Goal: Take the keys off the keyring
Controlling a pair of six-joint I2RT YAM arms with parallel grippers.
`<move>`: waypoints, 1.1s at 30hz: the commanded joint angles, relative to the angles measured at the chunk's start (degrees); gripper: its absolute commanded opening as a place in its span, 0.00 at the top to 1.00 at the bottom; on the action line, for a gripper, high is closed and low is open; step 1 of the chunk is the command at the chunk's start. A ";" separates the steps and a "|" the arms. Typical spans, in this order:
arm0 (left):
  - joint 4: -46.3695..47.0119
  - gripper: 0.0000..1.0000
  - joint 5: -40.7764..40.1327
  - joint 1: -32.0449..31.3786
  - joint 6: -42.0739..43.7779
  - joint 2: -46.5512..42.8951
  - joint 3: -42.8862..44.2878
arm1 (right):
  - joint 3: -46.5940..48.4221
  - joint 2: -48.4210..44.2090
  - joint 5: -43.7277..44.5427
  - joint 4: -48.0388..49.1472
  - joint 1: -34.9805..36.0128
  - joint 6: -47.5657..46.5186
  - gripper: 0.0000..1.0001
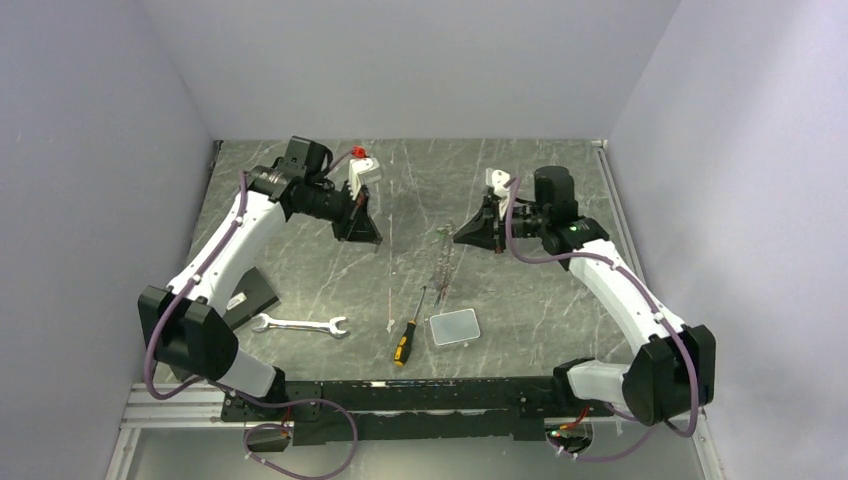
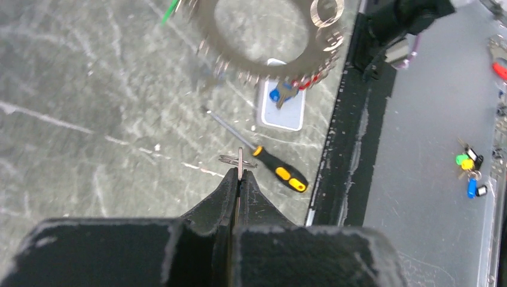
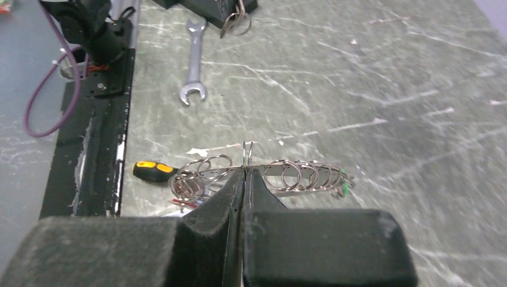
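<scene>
One keyring (image 2: pixel 251 64), one wrench (image 1: pixel 300 325), one screwdriver (image 1: pixel 405 340), one box (image 1: pixel 454 327).

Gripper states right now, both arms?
Left gripper: shut on a thin silvery metal key, it seems, small wire ring attached.
Right gripper: shut on the dark coiled-edge metal keyring.

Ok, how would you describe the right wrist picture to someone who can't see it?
The right gripper, two black fingers, is pinched shut on the keyring, seen edge-on with small silvery rings strung along it, above a grey marbled table. Behind lie a yellow-and-black screwdriver handle and a silver wrench.
</scene>
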 commanded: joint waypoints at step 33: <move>5.73 0.48 -27.20 3.11 -7.66 26.57 -0.92 | -11.74 -7.69 4.18 15.57 -7.01 13.15 1.00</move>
